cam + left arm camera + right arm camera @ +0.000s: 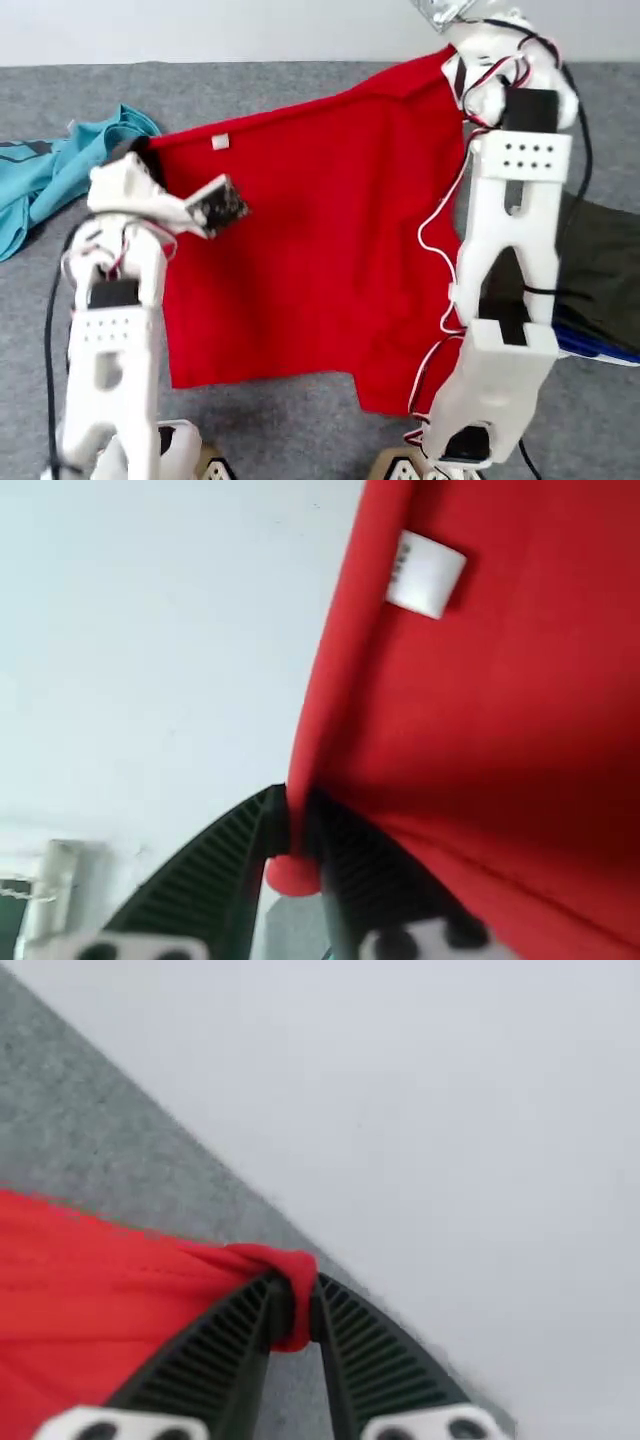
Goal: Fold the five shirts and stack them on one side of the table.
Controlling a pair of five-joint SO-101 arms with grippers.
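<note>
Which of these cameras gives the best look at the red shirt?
The high view: the red shirt is spread wide, with most of its outline visible. The left wrist view shows an edge near the white tag pinched in the left gripper; the right wrist view shows a bunched corner in the right gripper.

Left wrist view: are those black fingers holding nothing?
No, the left arm's fingers are shut on a bunched edge of the red shirt.
</note>
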